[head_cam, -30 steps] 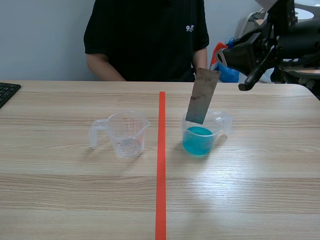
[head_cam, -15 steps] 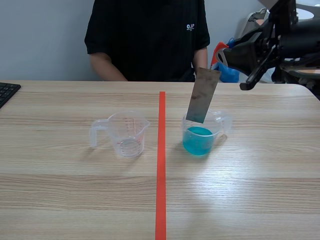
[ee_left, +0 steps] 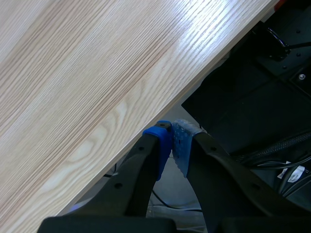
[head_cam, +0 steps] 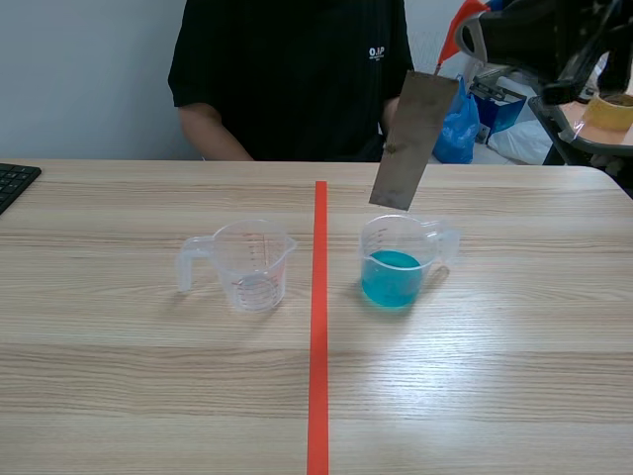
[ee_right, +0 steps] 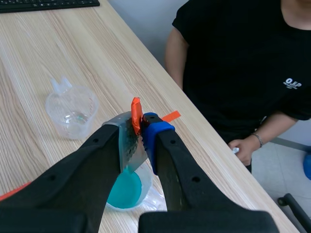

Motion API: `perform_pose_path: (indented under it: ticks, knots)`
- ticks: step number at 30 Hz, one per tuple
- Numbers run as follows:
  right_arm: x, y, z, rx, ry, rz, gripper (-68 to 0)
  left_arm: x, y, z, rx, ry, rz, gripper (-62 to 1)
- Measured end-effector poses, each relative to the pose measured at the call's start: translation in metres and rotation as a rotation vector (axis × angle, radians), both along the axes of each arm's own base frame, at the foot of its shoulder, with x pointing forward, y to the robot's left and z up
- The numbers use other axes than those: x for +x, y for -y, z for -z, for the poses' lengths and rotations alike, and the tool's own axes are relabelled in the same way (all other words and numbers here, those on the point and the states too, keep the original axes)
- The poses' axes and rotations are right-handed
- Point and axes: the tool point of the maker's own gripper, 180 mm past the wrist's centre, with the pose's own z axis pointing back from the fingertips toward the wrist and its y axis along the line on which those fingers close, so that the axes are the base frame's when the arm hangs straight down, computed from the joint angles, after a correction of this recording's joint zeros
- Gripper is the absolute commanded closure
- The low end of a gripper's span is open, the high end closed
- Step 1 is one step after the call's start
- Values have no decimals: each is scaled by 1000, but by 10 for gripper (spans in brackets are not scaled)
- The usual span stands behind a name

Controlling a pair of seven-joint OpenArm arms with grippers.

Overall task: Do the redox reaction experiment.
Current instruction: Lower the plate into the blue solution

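So, just lifted metal strip (head_cam: 413, 140) clear of blue-liquid measuring cup (head_cam: 396, 259), up at its 12 o'clock, clenched in right claw (ee_right: 138, 127). Seems done dipping.

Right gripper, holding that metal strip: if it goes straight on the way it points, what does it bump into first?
Probably the measuring cup of blue liquid, which sits right under the right gripper. The metal strip it holds would dip in first. Depth is hard to judge.
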Motion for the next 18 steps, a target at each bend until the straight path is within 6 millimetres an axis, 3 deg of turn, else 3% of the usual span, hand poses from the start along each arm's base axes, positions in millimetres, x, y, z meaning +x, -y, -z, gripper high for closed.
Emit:
perform_pose_path:
  ticks: [18]
  knots:
    - [-6,4,10,-8,-35,7,-7,0,0,0,0,0,0,-36]
